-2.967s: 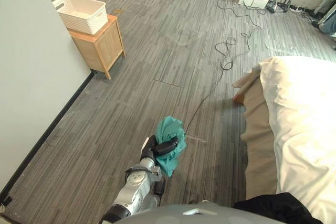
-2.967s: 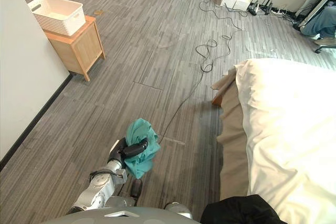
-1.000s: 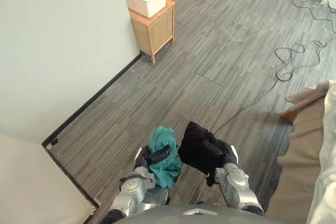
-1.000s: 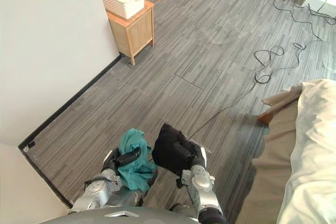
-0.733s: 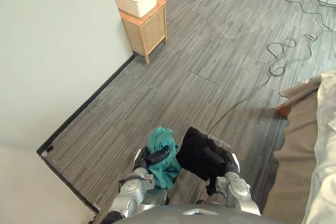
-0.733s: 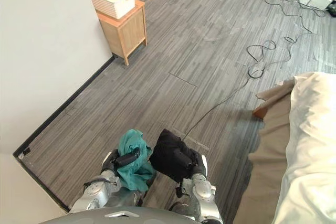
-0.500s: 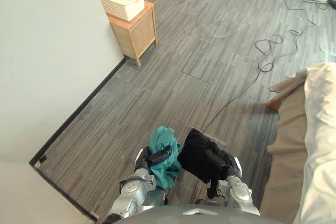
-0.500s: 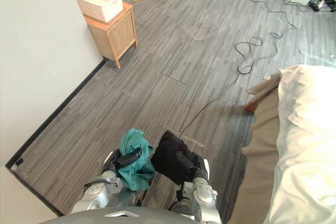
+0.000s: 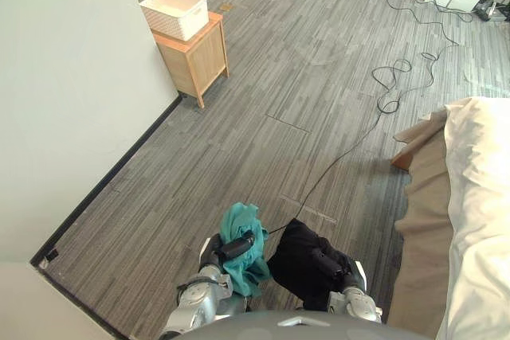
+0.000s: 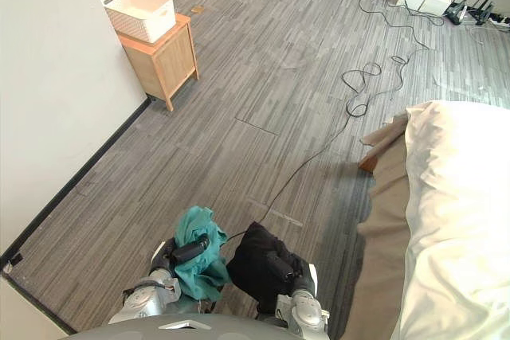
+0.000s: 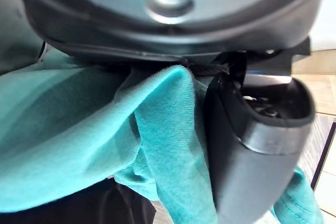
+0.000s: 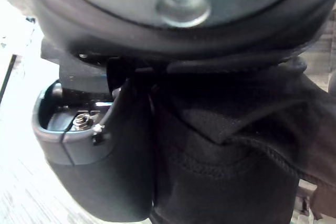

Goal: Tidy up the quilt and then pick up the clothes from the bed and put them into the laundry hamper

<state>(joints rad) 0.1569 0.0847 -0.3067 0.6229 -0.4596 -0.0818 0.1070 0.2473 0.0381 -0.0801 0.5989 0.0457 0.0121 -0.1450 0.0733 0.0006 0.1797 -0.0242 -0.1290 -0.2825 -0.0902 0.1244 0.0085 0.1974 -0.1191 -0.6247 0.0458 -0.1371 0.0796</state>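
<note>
Head camera has panned toward the bed since half a second ago, so more quilt shows on the right. Both hands sit slightly lower in frame, loads unchanged.

Head views: left hand [image 9: 213,252] has its fingers curled round a teal garment [image 9: 243,232]. Right hand [image 9: 344,272] is clenched on a black garment [image 9: 299,260]. The two bundles hang side by side, low in front of the body. White hamper [image 9: 185,25] stands on a wooden nightstand [image 9: 199,61] against the wall [image 9: 64,77], well apart from both hands. Quilt [image 9: 482,189] lies smooth on the bed [image 9: 422,197].

Left wrist view: thumb [image 11: 252,156] presses a teal fold against the palm, and loose cloth hangs past it.

Right wrist view: thumb [image 12: 100,166] is clamped on black fabric, with a hem trailing.

Step in hand, judged: carry to the hamper. Keep both grips firm, turn to face the hamper, raise the bundles over its rim and release only above the opening. The trailing ends could snag.

Floor [image 9: 263,101] is grey plank-pattern, flat.
</note>
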